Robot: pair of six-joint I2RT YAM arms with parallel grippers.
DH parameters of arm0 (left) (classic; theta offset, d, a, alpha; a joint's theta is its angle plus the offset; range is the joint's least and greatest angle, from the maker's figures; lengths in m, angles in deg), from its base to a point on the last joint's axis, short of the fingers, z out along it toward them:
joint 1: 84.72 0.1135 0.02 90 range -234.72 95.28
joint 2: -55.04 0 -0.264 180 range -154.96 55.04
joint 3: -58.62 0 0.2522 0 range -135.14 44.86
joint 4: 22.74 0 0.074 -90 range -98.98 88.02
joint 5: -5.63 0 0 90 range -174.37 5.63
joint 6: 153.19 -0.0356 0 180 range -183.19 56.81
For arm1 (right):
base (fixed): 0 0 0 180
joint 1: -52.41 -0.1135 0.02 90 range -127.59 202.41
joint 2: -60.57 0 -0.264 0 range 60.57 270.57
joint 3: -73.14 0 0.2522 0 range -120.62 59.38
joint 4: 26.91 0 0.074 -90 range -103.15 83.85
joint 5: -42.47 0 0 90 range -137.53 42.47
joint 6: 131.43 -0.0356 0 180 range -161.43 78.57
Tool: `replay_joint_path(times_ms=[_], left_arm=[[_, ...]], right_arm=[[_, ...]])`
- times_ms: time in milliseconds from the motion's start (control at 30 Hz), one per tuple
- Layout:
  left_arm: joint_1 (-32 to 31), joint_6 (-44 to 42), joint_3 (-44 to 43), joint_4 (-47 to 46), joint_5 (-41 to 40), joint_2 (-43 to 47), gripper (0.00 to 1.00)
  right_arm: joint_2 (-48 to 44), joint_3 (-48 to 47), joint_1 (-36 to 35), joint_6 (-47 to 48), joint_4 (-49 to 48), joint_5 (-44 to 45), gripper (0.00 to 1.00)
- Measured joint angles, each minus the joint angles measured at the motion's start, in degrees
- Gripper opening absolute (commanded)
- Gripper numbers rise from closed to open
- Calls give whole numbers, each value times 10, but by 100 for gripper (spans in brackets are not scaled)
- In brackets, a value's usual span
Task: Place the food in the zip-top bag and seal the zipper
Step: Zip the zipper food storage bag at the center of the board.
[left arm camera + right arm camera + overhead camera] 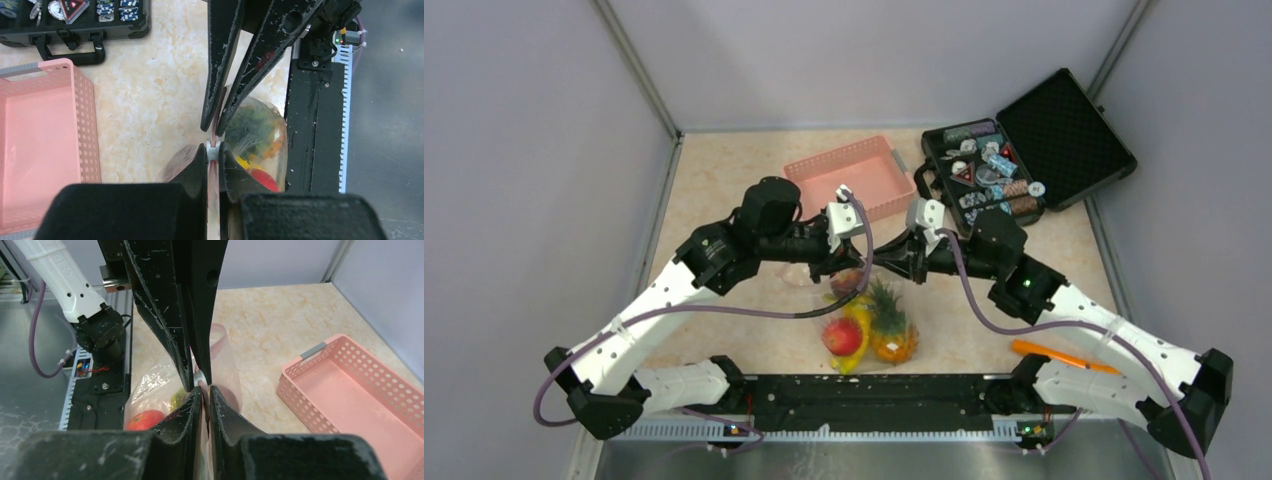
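Observation:
The zip-top bag (871, 322) lies at the near middle of the table. It holds the banana bunch (860, 318), pineapple (892, 336), red fruit (843, 337) and a dark fruit (848, 281). My left gripper (849, 262) and right gripper (886, 262) meet tip to tip over the bag's far edge. In the left wrist view my left gripper (213, 149) is shut on the pale-pink zipper (215, 131) at its white slider. In the right wrist view my right gripper (202, 390) is shut on the same strip. The red fruit (145, 419) shows through the bag (150, 385).
The pink basket (849, 175) stands just beyond the grippers. The open black case (1014, 160) with trinkets is at the back right. An orange stick (1064, 355) lies at the near right. The black base rail (874, 395) runs close along the bag's near side.

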Motion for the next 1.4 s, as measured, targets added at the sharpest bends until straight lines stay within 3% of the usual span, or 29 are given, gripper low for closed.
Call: replay_joint_path(times_ms=[267, 333, 367, 467, 667, 1000, 1400], left_arm=[[0, -1, 0, 4, -7, 0, 0], [0, -1, 0, 3, -7, 0, 0], [-1, -1, 0, 3, -7, 0, 0], [-1, -1, 0, 3, -7, 0, 0], [-1, -1, 0, 3, -7, 0, 0], [-1, -1, 0, 3, -17, 0, 0], [-5, -1, 42, -22, -93, 37, 0]], right_arm=[[6, -6, 0, 3, 8, -6, 1], [6, -7, 0, 5, 11, -4, 22], [6, -8, 0, 5, 13, -5, 23], [6, -8, 0, 9, 26, 0, 11], [6, -8, 0, 9, 27, 1, 0], [9, -7, 0, 4, 23, 10, 0], [-22, 9, -4, -7, 18, 65, 0]])
